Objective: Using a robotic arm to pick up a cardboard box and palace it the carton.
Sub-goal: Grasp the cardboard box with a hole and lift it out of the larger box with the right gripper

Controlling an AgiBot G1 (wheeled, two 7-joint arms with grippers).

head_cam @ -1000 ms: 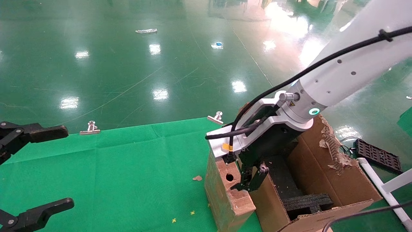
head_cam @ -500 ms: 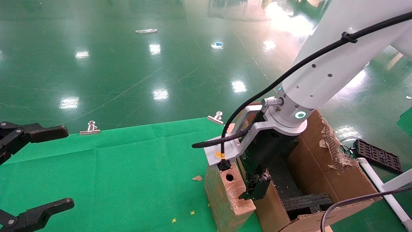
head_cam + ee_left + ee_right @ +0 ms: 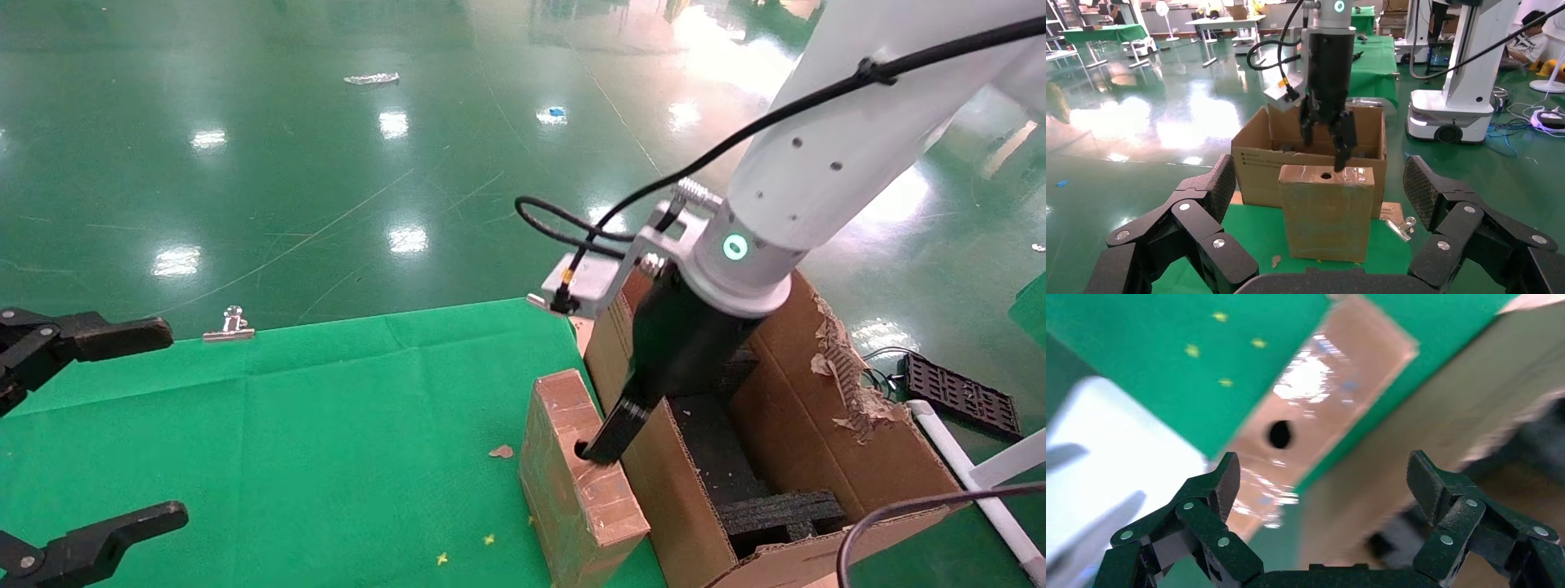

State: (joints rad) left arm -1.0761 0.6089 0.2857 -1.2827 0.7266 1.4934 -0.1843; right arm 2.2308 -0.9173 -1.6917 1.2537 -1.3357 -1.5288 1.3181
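The slim cardboard box [image 3: 572, 482] stands upright on the green cloth, against the near wall of the big carton [image 3: 825, 408]. Its top narrow face is glossy and has a round hole. The white robotic arm's right gripper [image 3: 602, 447] hangs over that top face by the hole, open, holding nothing. In the right wrist view the gripper [image 3: 1324, 478] spans the box [image 3: 1315, 410] and the carton's wall [image 3: 1425, 416]. My left gripper [image 3: 163, 420] is open and parked at the far left. Its view shows the box [image 3: 1326, 214], the carton [image 3: 1254, 165] and the right gripper [image 3: 1324, 144].
Black foam inserts [image 3: 776, 514] lie inside the carton, whose right flap is torn. A binder clip [image 3: 233, 322] holds the cloth's far edge, another [image 3: 1404, 228] lies by the carton. A cardboard scrap [image 3: 501, 451] lies left of the box. A black tray [image 3: 960, 392] lies on the floor.
The right wrist has turned about its axis, swinging the grey camera block from over the box to the far side. The gripper tips stay at the box's top. The box has not moved.
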